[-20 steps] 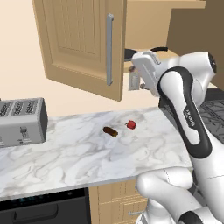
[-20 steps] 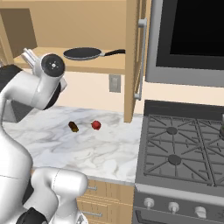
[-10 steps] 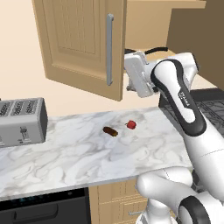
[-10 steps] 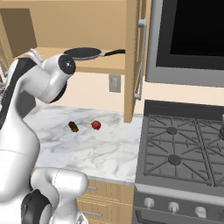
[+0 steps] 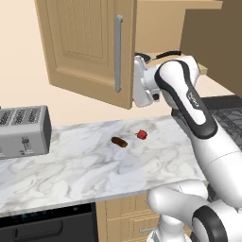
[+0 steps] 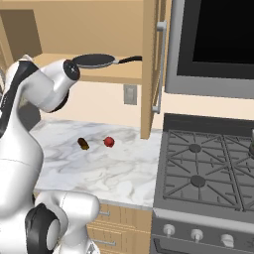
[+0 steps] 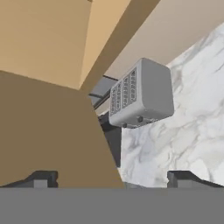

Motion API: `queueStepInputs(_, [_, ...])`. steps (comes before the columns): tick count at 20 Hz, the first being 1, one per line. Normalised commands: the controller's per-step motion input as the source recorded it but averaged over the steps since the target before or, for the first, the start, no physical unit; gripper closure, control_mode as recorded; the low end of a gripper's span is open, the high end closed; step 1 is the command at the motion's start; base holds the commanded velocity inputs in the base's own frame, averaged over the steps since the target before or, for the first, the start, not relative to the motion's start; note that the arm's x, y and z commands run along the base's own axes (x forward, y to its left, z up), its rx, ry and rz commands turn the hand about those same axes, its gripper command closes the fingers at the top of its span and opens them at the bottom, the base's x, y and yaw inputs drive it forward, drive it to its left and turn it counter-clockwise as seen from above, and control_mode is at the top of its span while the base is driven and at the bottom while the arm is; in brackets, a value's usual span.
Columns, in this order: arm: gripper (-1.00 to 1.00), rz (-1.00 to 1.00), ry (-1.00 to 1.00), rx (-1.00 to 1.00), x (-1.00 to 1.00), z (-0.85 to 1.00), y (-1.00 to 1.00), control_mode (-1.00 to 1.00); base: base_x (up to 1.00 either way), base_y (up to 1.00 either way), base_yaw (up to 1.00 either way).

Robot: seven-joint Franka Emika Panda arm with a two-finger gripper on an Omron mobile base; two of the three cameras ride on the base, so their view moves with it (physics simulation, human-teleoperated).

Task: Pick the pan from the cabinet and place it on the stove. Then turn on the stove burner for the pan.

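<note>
Plainly, I can read no brand, label or writing anywhere; the small print on my forearm is too blurred to make out.

The cabinet [image 5: 90, 47] hangs above the marble counter [image 6: 99, 163], its near door swung open toward me with a long grey bar handle [image 5: 118, 53]. To the right sits the stove [image 6: 208, 173], black grates over round burners and a row of knobs [image 6: 197, 234] along its silver front. The toaster [image 5: 22, 130] stands at the counter's left end, and in the hand view it lies tilted beyond the brown door edge.

Since a second ago my arm has swung up and in toward the cabinet opening: my hand, which hung clear of the wall outlet [image 6: 130, 94] in the left base view, now hides it there, right at the near door's edge.

The pan [image 6: 94, 61] rests upright on the cabinet shelf [image 6: 124, 74], its thin black handle [image 6: 130, 60] pointing right toward the far door. My hand is just below and left of the pan's rim in the right base view, near it, though I cannot tell whether they touch. My gripper [image 7: 113, 178] shows two dark fingertips [image 7: 41, 178] set wide apart with nothing between them, so it is released.

On the counter a small brown item [image 5: 119, 142] and a small red item [image 5: 141, 135] lie near each other, too small to identify.
</note>
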Motion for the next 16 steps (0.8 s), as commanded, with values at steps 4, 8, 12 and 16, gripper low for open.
queueStepInputs(4, [-1.00, 0.16, 0.00, 0.00, -0.46, 0.00, 0.44, -1.00, 0.00, 0.00, 0.00])
queueStepInputs(8, [-1.00, 0.15, 0.00, 0.00, -0.49, 0.00, 0.47, -1.00, 0.00, 0.00, 0.00])
queueStepInputs(12, [-1.00, 0.10, 0.00, 0.00, -0.41, 0.00, 0.60, -1.00, 0.00, 0.00, 0.00])
queueStepInputs(16, [-1.00, 0.02, 0.00, 0.00, -0.22, 0.00, 0.73, -1.00, 0.00, 0.00, 0.00])
